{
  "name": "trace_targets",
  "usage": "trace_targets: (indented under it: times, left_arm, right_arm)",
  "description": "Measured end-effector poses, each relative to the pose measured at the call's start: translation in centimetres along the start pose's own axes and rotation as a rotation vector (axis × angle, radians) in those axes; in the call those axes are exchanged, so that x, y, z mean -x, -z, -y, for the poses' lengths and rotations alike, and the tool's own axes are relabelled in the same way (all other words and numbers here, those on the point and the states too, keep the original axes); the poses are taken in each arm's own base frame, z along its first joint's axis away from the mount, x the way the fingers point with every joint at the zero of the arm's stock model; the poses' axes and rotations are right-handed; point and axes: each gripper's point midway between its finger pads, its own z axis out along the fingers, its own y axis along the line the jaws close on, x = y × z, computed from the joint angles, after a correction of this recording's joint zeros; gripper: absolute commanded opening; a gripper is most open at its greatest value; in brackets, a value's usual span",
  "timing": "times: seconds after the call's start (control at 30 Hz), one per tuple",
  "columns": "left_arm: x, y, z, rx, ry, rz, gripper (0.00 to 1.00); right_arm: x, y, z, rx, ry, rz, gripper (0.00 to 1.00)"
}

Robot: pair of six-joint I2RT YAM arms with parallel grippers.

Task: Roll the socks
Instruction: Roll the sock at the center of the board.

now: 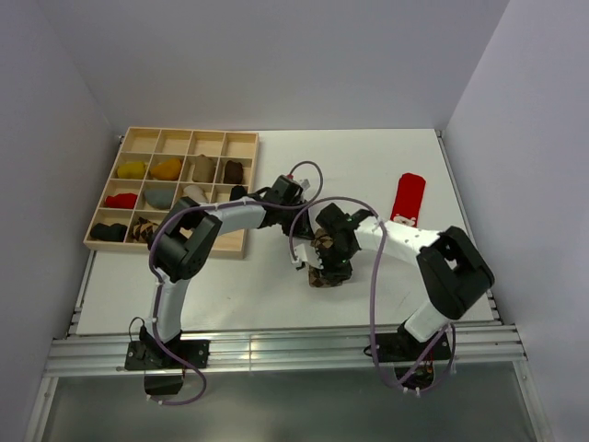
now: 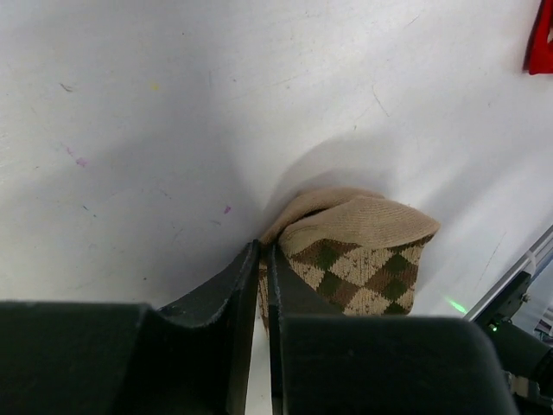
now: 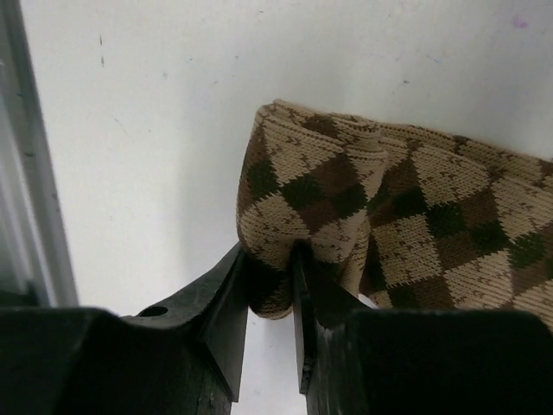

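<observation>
Two tools on one sock, yeah? The left tool (image 2: 263, 252) looks pinched nearly shut on the tan edge of the argyle sock (image 2: 359, 251). The rest of the sock bulges out just past its tips and off to the right, sitting on the desk (image 2: 173, 104). -- mik

Yep, same from the other wrist. The right tool (image 3: 270, 259) is clamped on a fold at the sock's end, with fabric squeezed between the fingers (image 3: 233, 294). The diamond pattern spreads away to the right of it. -- jo

From above, the sock is a bunched lump mid-desk, toward the near edge, tucked between the two wrists. Can't pick out the tips in that view though. -- mik

The red sock (image 1: 409, 198) lies flat, well off to the far right, touching neither tool. The wooden tray (image 1: 189, 131) with the little bundles sits far left. -- jo
</observation>
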Motion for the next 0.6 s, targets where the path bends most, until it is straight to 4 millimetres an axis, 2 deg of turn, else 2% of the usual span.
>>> trace_targets:
  times: [0.1,0.13,0.23,0.3,0.43,0.6]
  left_arm:
    - [0.1,0.0,0.1,-0.012,0.005,0.008,0.21]
    - [0.1,0.1,0.1,-0.017,0.012,0.014,0.28]
    - [0.0,0.6,0.2,-0.027,0.018,0.036,0.38]
    - [-0.2,1.3,-0.1,-0.019,0.025,0.049,0.41]
    - [1.0,2.5,-1.9,0.008,0.055,0.140,0.44]
    - [-0.1,4.4,-2.7,0.003,0.071,0.174,0.49]
  right_arm:
    - [-0.1,0.0,0.0,0.094,-0.092,0.017,0.29]
    - [0.0,0.1,0.2,0.139,-0.135,0.028,0.29]
    - [-0.1,0.3,0.3,0.264,-0.254,0.062,0.28]
    - [-0.1,0.5,0.5,0.349,-0.337,0.100,0.28]
    - [-0.3,0.8,0.1,0.480,-0.422,0.154,0.29]
    - [-0.8,1.0,-0.2,0.605,-0.617,0.176,0.29]
